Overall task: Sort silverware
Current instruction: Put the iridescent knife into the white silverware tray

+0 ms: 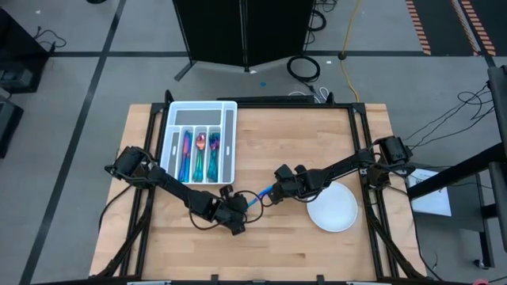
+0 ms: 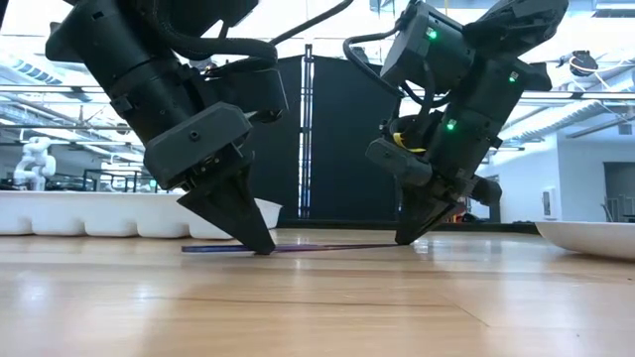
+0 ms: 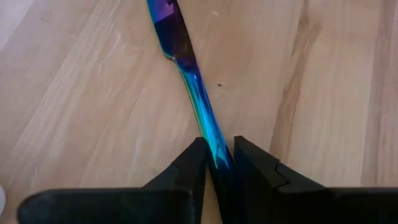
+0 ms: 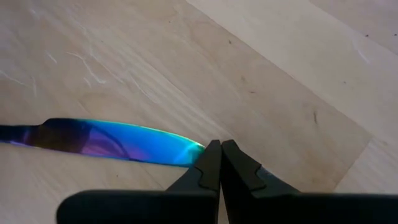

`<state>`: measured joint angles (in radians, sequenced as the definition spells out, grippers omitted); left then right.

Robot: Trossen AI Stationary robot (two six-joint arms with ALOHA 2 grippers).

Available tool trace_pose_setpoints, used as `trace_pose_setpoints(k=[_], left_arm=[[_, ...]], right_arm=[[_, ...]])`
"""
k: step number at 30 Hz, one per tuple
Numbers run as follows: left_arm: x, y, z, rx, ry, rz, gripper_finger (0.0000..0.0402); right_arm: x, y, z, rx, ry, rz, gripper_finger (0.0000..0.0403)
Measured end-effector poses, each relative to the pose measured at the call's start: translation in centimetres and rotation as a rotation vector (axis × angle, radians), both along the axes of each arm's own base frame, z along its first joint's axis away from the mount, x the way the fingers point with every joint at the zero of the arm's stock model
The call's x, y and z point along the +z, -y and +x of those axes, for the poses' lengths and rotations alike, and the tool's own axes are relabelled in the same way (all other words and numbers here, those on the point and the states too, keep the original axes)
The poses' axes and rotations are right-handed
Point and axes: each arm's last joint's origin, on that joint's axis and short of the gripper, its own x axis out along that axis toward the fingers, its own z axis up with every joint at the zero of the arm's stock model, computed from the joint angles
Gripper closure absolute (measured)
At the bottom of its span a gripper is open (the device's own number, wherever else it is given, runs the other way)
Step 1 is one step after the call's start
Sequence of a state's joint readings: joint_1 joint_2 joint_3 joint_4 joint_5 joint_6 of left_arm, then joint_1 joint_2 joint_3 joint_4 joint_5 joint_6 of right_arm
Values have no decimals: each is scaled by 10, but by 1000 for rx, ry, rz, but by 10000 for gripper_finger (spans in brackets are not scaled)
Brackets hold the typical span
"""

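One knife [image 3: 198, 93] lies flat on the worktop [image 1: 301, 237]. My left claw [image 3: 219, 163] is closing on its handle. My right claw [image 4: 221, 163] is clenched, its tips touching the blade end.

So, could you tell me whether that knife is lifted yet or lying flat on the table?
Lying flat. The low view shows the knife level on the table, with the left gripper closing on its handle.

No readable text anywhere here: no labels, brand names, numbers or signs on the arms, the bench, the tray, the plate or the room behind.
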<state>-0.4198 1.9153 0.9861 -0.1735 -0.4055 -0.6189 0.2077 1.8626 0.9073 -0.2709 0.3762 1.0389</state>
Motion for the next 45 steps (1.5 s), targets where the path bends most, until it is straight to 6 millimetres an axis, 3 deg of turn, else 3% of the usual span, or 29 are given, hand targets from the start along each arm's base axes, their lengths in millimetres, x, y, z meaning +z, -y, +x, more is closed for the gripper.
trace_pose_setpoints(k=[4, 13, 24, 45], left_arm=[[0, 0, 0, -1, -1, 7, 338], [0, 0, 0, -15, -5, 17, 342], [-1, -1, 0, -35, -5, 43, 343], [0, 0, 2, -53, 20, 54, 343]], right_arm=[[0, 0, 0, 0, 0, 0, 403], [1, -2, 0, 11, 8, -21, 403], [30, -19, -6, 55, 117, -94, 403], [36, -28, 3, 152, 212, -85, 403]])
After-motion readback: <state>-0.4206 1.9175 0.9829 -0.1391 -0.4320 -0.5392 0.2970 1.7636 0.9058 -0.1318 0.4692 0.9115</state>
